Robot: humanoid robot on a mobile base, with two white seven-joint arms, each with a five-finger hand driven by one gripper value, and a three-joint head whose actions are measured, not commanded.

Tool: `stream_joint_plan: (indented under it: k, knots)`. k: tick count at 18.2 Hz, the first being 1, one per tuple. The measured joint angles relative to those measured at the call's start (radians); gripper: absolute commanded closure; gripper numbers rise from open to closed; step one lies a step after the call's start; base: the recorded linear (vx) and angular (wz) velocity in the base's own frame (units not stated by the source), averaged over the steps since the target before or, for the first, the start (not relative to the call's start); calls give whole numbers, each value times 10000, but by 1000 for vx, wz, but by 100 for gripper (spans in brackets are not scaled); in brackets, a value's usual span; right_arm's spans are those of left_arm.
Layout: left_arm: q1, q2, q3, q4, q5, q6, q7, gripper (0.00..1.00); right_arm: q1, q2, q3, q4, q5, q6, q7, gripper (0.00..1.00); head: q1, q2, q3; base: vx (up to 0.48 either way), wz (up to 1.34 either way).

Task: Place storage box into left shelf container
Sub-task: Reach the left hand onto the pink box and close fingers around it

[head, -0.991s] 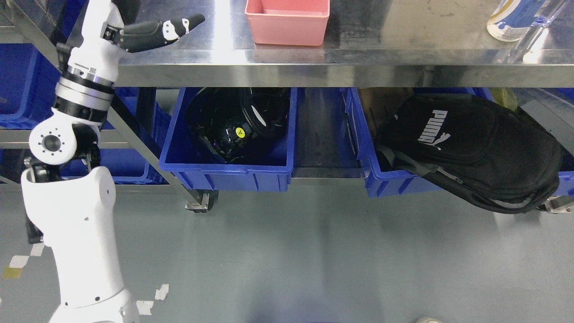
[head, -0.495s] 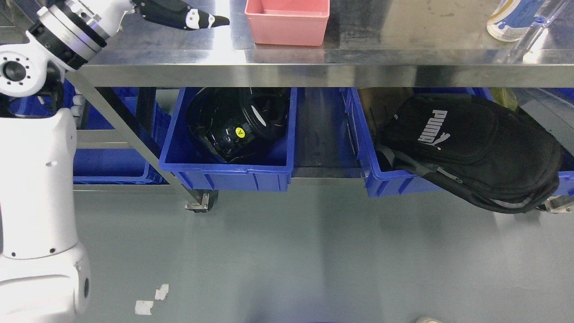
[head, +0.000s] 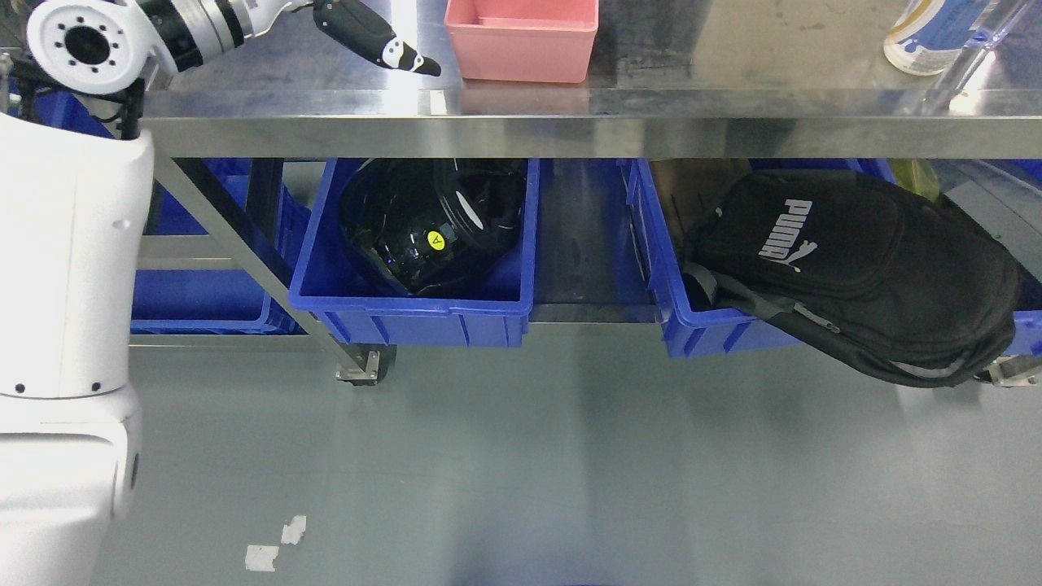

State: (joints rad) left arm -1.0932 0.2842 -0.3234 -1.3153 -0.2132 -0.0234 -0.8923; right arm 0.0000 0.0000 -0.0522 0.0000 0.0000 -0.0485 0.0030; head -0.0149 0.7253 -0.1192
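1. The robot's left hand (head: 378, 42) reaches over the stainless steel table (head: 570, 114) from the upper left, its black fingers (head: 407, 59) spread open and pointing down-right, holding nothing.
2. The pink storage box (head: 521, 41) sits on the tabletop just to the right of the fingertips (a narrow gap of bare metal separates the two), its top cut off by the upper edge of the view.
3. Below the table, on the lower shelf, the left blue bin (head: 415, 305) holds a glossy black helmet (head: 431, 220) with a small yellow sticker.
4. A second blue bin (head: 716, 325) to the right carries a black backpack (head: 863, 268), which spills over the bin's front edge.
5. More blue crates (head: 203, 301) stand behind the table leg at the far left, partly hidden by the white arm.
6. A bottle (head: 928, 37) stands at the table's far right corner (only its lower part shows).
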Motion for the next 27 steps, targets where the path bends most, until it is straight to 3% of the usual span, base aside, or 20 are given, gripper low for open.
stream_joint_plan:
  k: [8, 18, 22, 27]
  knots:
    - [-769, -873, -933, 1654, -1363, -7, -161, 3, 0, 0, 0, 0, 0, 27, -63, 0, 0, 0, 0, 0, 0]
    - [-1612, -1757, -1414, 3284, -1991, -24, -366, 15, 0, 0, 0, 0, 0, -1, -100, 0, 0, 0, 0, 0, 0]
    - [-1935, -2102, -1532, 3884, -2053, -31, -511, 34, 0, 0, 0, 0, 0, -4, -100, 0, 0, 0, 0, 1, 28]
    - [-2158, -2391, -1553, 4438, -2063, -97, -808, 76, 0, 0, 0, 0, 0, -4, -66, 0, 0, 0, 0, 11, 68]
